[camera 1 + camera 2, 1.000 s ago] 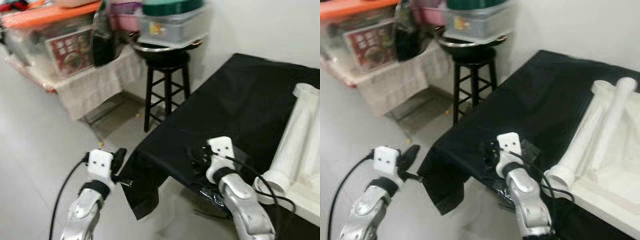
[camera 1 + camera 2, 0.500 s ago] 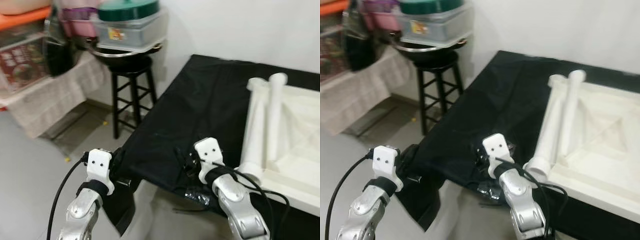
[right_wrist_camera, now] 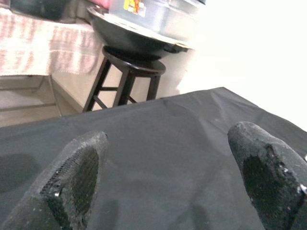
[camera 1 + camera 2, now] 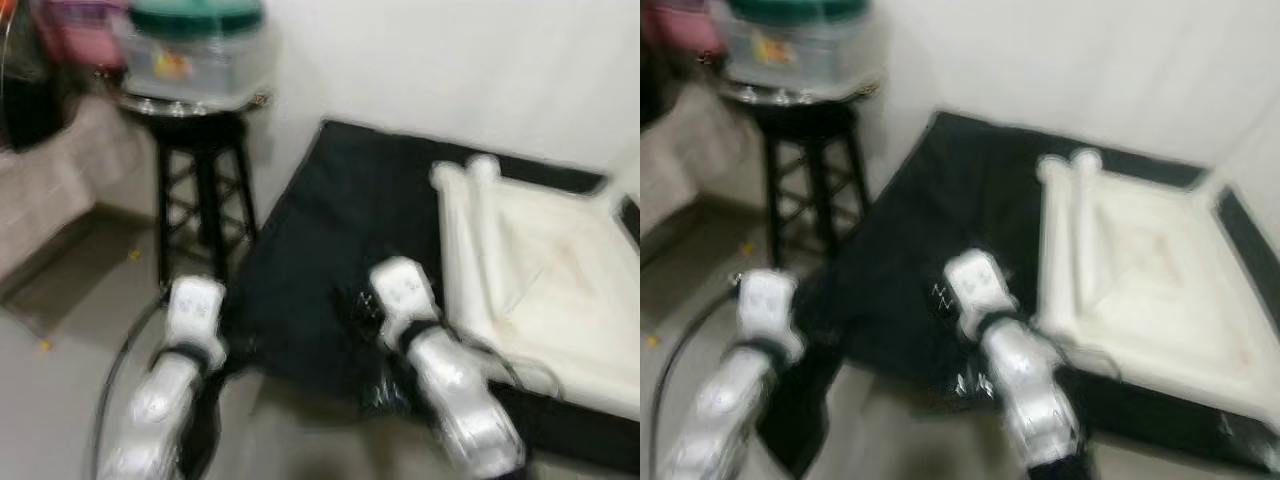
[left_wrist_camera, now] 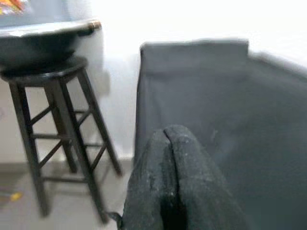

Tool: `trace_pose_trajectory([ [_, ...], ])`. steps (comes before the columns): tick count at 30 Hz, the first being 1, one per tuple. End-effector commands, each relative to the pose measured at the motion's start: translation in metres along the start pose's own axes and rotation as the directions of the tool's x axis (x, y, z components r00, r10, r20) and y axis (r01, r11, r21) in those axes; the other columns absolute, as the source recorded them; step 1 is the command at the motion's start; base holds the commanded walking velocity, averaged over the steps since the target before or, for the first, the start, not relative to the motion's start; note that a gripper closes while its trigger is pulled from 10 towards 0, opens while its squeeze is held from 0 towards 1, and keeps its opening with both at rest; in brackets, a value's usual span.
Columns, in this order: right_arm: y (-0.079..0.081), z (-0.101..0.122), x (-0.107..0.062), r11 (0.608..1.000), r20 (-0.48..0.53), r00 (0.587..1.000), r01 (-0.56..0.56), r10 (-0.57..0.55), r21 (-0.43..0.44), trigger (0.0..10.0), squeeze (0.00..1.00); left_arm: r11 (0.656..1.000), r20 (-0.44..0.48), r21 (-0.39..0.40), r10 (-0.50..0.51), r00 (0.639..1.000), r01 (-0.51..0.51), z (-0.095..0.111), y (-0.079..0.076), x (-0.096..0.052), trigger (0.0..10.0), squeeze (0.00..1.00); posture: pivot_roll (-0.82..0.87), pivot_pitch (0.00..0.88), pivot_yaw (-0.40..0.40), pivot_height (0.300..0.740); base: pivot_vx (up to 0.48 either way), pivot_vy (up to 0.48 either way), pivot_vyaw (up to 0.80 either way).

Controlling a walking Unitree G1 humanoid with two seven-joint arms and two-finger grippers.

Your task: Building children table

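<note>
The white children's table is lying upside down on the black cloth, to the right of both arms. Two loose legs are resting side by side along its left edge, long axes running near to far. The right gripper is hovering over the cloth, fingers spread wide. The left gripper is pointing at the cloth's near-left edge, fingers pressed together. A black stool is standing far left.

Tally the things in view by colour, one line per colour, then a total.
White: 1, the upside-down white table with two round legs lying on it.
Black: 3, the black cloth, the black wooden stool and the black wok on it.
Clear with green lid: 1, the plastic storage box.
Pink: 1, the pink box.
Total: 6
</note>
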State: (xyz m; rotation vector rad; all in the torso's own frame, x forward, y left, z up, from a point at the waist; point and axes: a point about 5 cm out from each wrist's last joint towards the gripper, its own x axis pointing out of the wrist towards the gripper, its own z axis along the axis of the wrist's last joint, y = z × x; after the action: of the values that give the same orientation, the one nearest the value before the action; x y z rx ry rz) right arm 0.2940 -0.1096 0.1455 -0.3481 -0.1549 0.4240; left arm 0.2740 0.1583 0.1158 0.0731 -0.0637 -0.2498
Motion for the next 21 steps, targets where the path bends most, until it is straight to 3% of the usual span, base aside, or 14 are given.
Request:
trace_pose_trajectory([
  [1,-0.0054,-0.0065,-0.0024,1.0,-0.021,1.0,0.017,-0.017,-0.021,10.0,0.0,0.998,0.009,0.034,-0.044,0.999,0.043,0.002,-0.0065,0.0046,10.0,0.0,-0.06,0.018,0.009,0.74,0.0,0.0,-0.8],
  [5,-0.0046,-0.0068,-0.002,1.0,-0.01,1.0,0.018,-0.018,-0.016,10.0,0.0,0.995,0.009,0.082,-0.054,0.998,0.054,0.0011,-0.0052,0.0045,10.0,0.0,-0.04,0.01,0.012,0.74,0.0,0.0,-0.8],
  [14,-0.0018,-0.0033,0.0029,1.0,0.021,1.0,0.007,-0.007,-0.022,10.0,0.0,0.993,0.021,0.101,-0.071,0.997,0.069,0.0036,-0.0048,0.0057,10.0,0.0,-0.04,0.011,0.021,0.74,0.0,0.0,-0.8],
  [18,-0.0018,-0.0017,0.0036,1.0,0.035,0.999,0.015,-0.014,-0.017,10.0,0.0,0.992,0.022,0.11,-0.066,0.998,0.063,0.004,-0.003,0.0059,10.0,0.0,-0.04,0.014,0.031,0.74,0.0,0.0,0.0],
  [21,-0.0021,-0.0006,0.0046,1.0,0.043,0.999,0.02,-0.019,-0.015,10.0,0.0,0.992,0.022,0.109,-0.061,0.998,0.058,0.0039,-0.0008,0.0066,10.0,0.0,-0.04,0.014,0.035,0.74,0.0,-0.468,0.0],
])
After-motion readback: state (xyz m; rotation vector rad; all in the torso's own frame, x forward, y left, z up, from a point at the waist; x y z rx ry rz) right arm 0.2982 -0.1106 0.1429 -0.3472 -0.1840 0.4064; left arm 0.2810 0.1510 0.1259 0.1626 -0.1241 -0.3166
